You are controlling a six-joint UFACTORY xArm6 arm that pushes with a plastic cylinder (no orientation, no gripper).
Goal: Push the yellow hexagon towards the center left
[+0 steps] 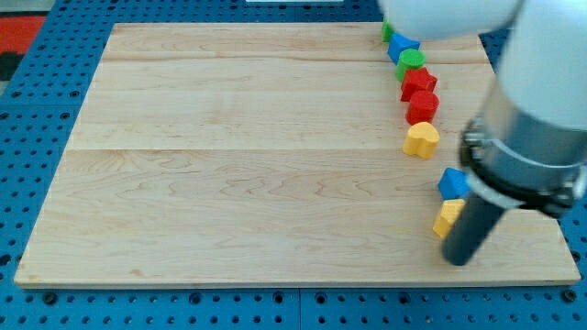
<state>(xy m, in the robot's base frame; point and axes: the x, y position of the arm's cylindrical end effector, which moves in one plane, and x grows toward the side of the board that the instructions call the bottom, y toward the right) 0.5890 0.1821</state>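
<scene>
A yellow block [447, 218] lies near the board's lower right; the rod covers its right side, so its shape is hard to make out. My tip [457, 261] rests on the board just below and to the right of it, touching or nearly touching. A second yellow block, heart-like [422, 139], lies higher up. A blue block [452, 183] sits directly above the lower yellow block.
A column of blocks runs along the board's right side: two red blocks [418, 82] [423, 106], a green round block [412, 60], a blue block [401, 46] and a green block [387, 32] partly hidden by the arm. The wooden board [229, 165] lies on a blue perforated table.
</scene>
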